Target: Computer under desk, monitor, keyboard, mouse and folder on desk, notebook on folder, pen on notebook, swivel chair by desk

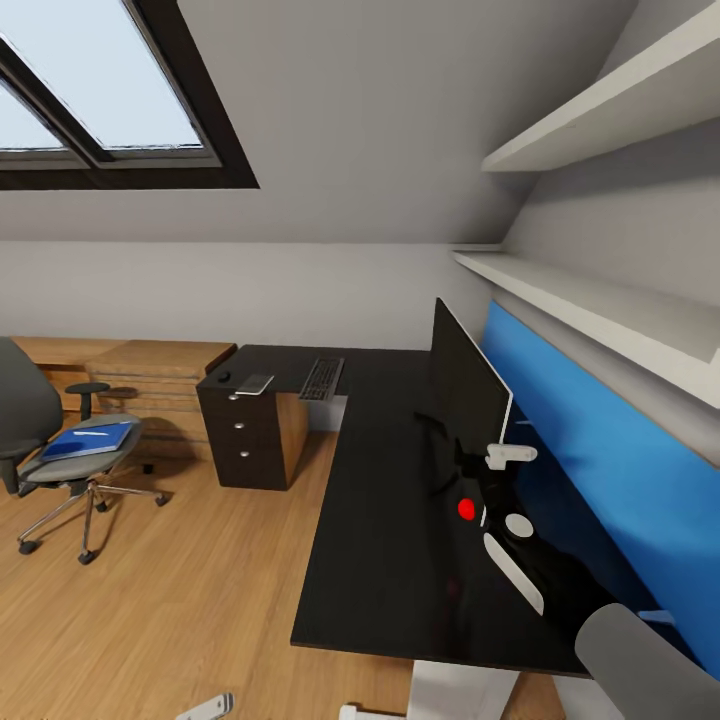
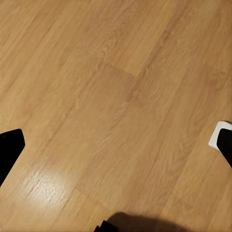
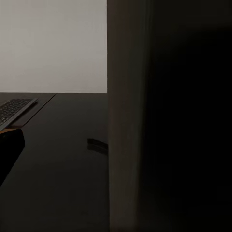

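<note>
seemingly the monitor step: it stands on the desk with the right gripper at its edge, grip unclear. left gripper hangs open, empty. next, fetch the keyboard from the far wing.

Desk top matt black, legs white. Monitor black, thin white edge. Wall panel behind it bright blue. Keyboard dark grey keys in a silver-grey frame. Mouse dark. Notebook grey, glossy. Drawer unit black with silver knobs, wood-brown side. Chair grey, armrests black, base chrome; folder on it bright blue. Floor light wood with plank grain (same in left wrist view). Walls grey, shelves white, skylight frame black. Arm black, white and grey, a red dot beside the gripper.
</note>
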### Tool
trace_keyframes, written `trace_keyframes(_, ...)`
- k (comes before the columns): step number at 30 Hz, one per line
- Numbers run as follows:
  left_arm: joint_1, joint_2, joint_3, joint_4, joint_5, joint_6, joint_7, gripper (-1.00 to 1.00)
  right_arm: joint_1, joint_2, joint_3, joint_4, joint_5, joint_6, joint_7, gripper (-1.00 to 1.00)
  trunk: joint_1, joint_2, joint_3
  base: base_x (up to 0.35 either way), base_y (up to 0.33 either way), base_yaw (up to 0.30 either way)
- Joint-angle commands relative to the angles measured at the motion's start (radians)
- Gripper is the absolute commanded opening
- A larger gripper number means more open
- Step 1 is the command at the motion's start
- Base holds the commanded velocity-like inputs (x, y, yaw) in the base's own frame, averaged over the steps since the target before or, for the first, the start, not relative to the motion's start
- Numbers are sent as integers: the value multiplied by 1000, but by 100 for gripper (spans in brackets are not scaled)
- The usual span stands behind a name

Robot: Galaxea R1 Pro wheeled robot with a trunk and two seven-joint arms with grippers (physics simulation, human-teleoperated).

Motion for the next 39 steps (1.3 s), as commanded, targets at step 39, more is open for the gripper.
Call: trace_keyframes(39,-1,1,-8,-1,11,-5,8,100,-2,0,7,1,-10,-7,-6,100,0,-1,-1,-22,12,0)
